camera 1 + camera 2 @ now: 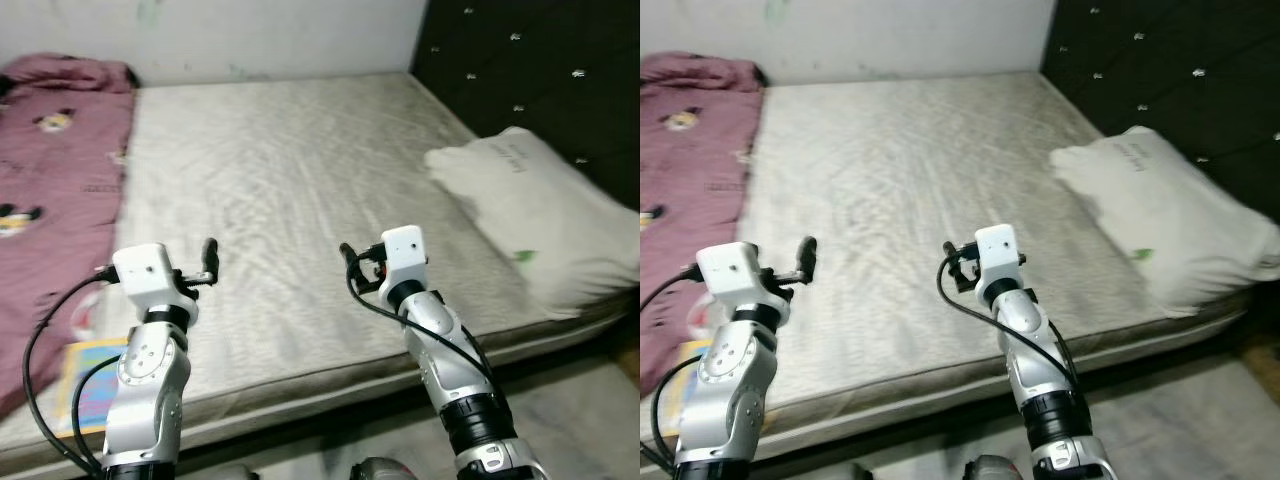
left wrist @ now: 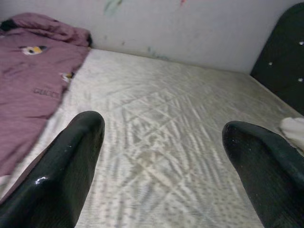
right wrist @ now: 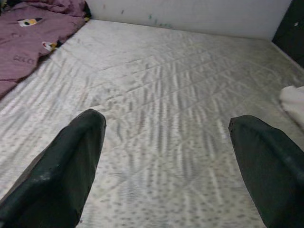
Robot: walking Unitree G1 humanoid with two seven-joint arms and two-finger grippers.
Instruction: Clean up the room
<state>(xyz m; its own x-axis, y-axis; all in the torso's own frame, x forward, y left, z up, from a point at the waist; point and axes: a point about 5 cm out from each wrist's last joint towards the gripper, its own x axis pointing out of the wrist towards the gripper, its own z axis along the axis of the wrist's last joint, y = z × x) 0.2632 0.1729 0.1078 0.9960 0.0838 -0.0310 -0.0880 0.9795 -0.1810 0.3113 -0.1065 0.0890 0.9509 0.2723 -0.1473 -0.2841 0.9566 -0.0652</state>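
A bare grey quilted mattress point(image 1: 290, 170) lies before me. A maroon blanket point(image 1: 55, 180) with cartoon prints is rumpled along its left side. A white pillow point(image 1: 540, 215) rests at the right, by the black headboard point(image 1: 540, 70). My left gripper point(image 1: 208, 262) hovers open over the mattress's near edge, close to the blanket, with nothing between its fingers point(image 2: 80, 156). My right gripper point(image 1: 350, 262) is held open at the same height over the middle of the near edge, also with nothing in it; its fingers point(image 3: 71, 161) point across the mattress.
A flat, colourful striped item point(image 1: 88, 385) lies at the near left corner, partly behind my left arm. A white wall point(image 1: 250, 30) runs behind the bed. Grey floor point(image 1: 580, 420) shows at the bottom right, below the mattress edge.
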